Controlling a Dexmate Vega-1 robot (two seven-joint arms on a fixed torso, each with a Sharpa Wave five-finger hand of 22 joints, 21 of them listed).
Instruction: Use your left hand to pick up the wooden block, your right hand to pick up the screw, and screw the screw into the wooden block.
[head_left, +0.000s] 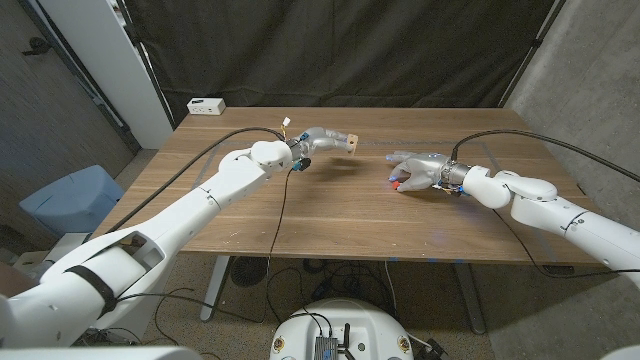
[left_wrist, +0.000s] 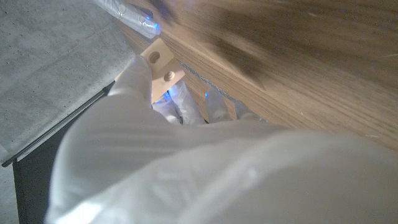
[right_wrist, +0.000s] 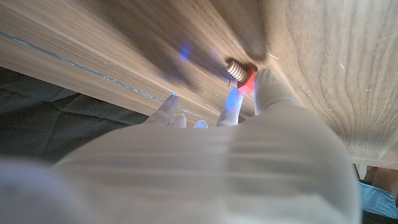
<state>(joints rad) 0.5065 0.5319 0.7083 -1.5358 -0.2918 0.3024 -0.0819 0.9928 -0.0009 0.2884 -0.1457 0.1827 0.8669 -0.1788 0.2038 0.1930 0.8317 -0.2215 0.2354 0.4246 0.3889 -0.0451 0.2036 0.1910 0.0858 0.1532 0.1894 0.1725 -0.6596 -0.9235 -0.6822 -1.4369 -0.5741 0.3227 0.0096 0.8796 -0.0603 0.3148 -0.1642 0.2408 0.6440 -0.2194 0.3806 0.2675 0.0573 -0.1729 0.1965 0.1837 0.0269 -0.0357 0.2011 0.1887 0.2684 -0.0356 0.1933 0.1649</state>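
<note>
Above table (head_left: 330, 215), block (head_left: 349, 142) in left hand (head_left: 322, 141).

a wooden table (head_left: 330, 205) with a dark brown grain carries the things. a small white box (head_left: 206, 105) lies on its far left corner. a screw (head_left: 398, 183) with a red head lies right of the middle.

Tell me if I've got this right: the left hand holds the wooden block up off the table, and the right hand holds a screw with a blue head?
Not quite: the screw has a red head, as the right wrist view shows. The left hand holds the wooden block above the table, but the right hand does not yet hold the screw.
</note>
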